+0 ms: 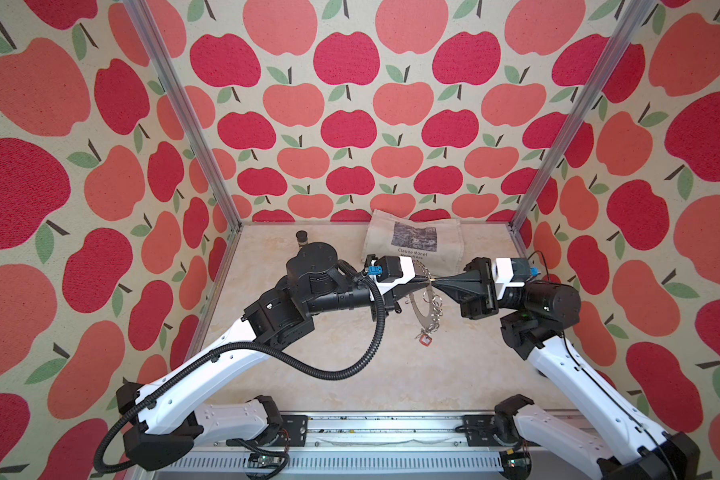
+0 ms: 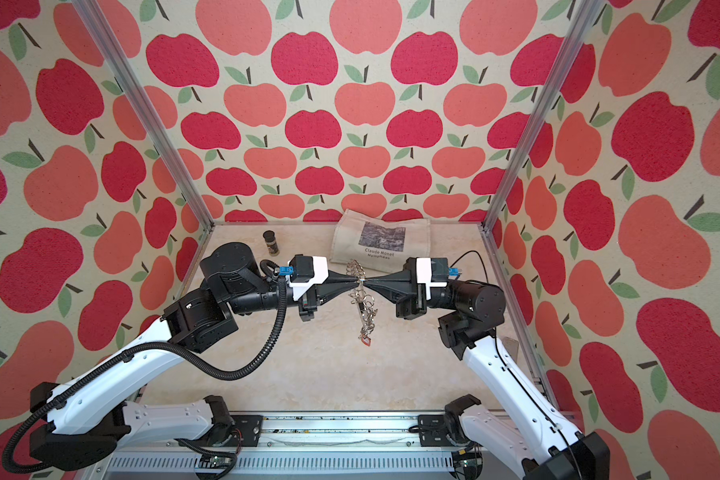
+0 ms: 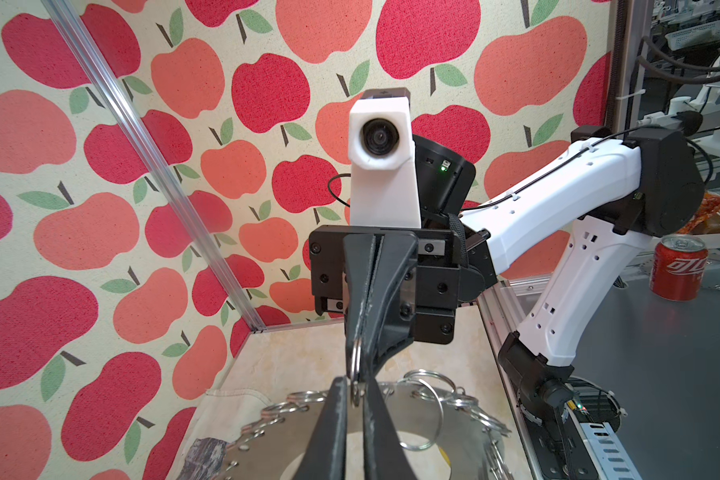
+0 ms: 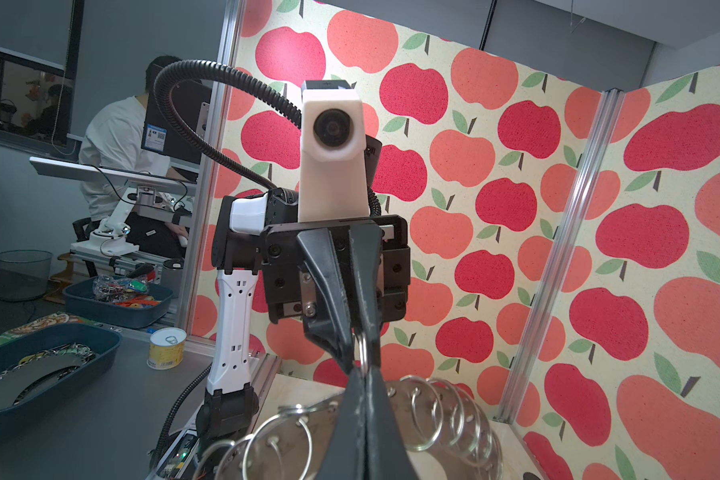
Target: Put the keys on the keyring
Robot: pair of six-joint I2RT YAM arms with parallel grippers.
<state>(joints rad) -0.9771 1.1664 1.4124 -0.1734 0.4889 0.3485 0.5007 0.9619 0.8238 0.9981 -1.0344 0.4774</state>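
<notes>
Left tool [image 1: 427,282] and right tool [image 1: 435,282] meet tip to tip above the tabletop [image 1: 350,374]. The right tool is closed on a small wire ring [image 3: 353,365] at the rim of the keyring [image 1: 415,309]; the left tool is still slightly open around it. The keyring hangs clear of the tabletop below the tips. In both top views it is nearly on edge, a thin grey arc with rings dangling and one red-framed tag [image 1: 424,341] at its low end.

The wrist views show what the top views hide: the flat face of the disc, its large central hole and the small holes along the rim. In the left wrist view the right tool's fingers [image 3: 362,291] press together on the ring. In the right wrist view the left tool's fingers [image 4: 329,291] stand slightly apart around it.

There are two tools, one keyring, one red-framed tag, one dark jar [image 1: 303,237] and one tote bag [image 1: 412,243]. Only the left wrist view shows one red can [image 3: 678,272]. Only the right wrist view shows one yellow tin [image 4: 167,348] and two blue trays [image 4: 100,309]. The keys are probably among the hanging rings, too small to pick out.
</notes>
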